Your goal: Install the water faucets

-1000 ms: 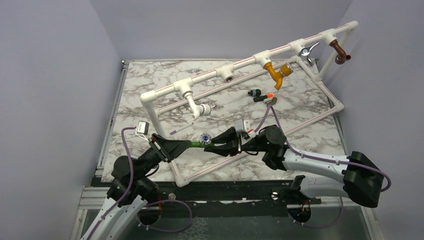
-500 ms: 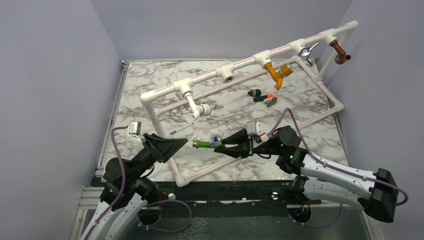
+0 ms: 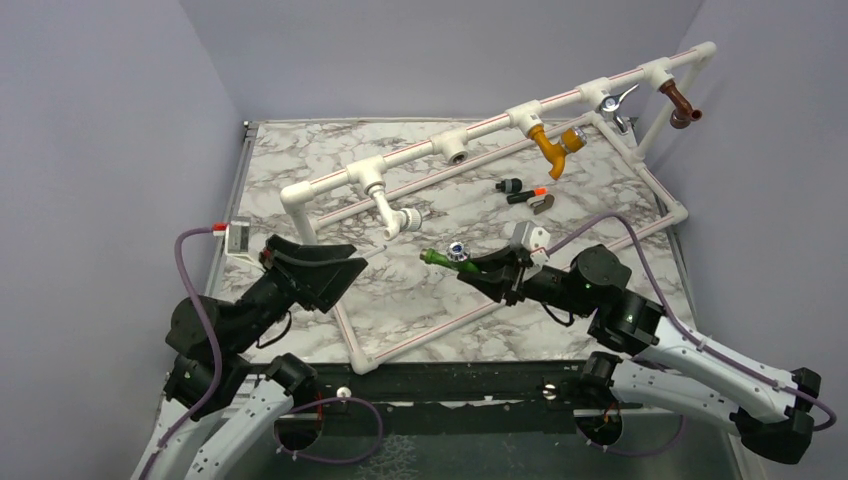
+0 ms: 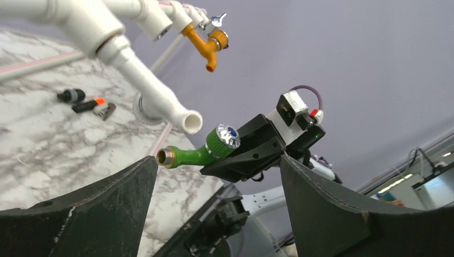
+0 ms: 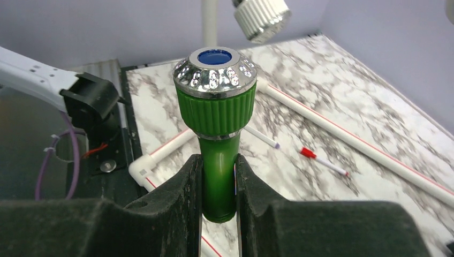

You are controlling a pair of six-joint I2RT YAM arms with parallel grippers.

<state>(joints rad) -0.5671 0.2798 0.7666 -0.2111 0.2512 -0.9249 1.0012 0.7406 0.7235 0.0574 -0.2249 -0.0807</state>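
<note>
A bright green faucet (image 3: 443, 256) with a round silver knob hangs above the marble table, its brass threaded end pointing left toward the white faucet (image 3: 396, 214). My right gripper (image 3: 478, 268) is shut on it. In the right wrist view both fingers (image 5: 187, 187) press the green faucet's stem (image 5: 217, 144), knob upward. My left gripper (image 3: 350, 268) is open and empty, to the left of the faucet and apart from it. In the left wrist view the green faucet (image 4: 199, 154) shows between the spread fingers (image 4: 107, 206). The white pipe frame (image 3: 480, 127) has an empty socket (image 3: 457, 154).
On the frame's top rail hang an orange faucet (image 3: 552, 146), a chrome tap (image 3: 612, 103) and a brown spout (image 3: 682, 104). Small black and orange parts (image 3: 520, 190) lie on the marble behind the right gripper. A purple-tipped pen (image 3: 357, 260) lies by the left gripper. Purple walls stand on both sides.
My left gripper opened, let go of the green faucet's threaded end and rose. My right gripper lifted the faucet up and toward the pipe frame.
</note>
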